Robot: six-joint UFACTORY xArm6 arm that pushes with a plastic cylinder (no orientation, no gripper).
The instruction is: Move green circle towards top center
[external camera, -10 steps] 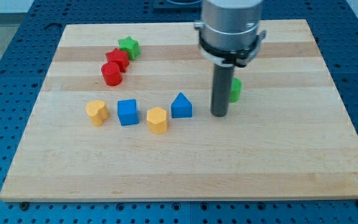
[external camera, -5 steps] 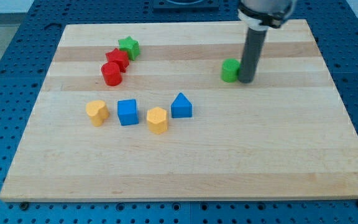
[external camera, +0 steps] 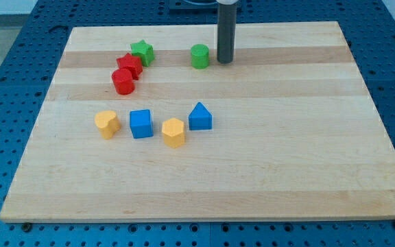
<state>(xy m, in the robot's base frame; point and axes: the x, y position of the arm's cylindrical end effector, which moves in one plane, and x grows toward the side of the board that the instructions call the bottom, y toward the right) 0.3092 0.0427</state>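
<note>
The green circle stands on the wooden board near the view's top, a little left of centre. My tip rests on the board just to the circle's right, with a narrow gap between them. The dark rod rises straight up out of the view's top edge.
A green star, a red star and a red cylinder cluster at the upper left. Lower down sit a yellow block, a blue square, a yellow hexagon and a blue triangle.
The green circle has slid up and to the left, from right of centre to near the top centre. My tip moved with it, after coming round from in front to its right side.
</note>
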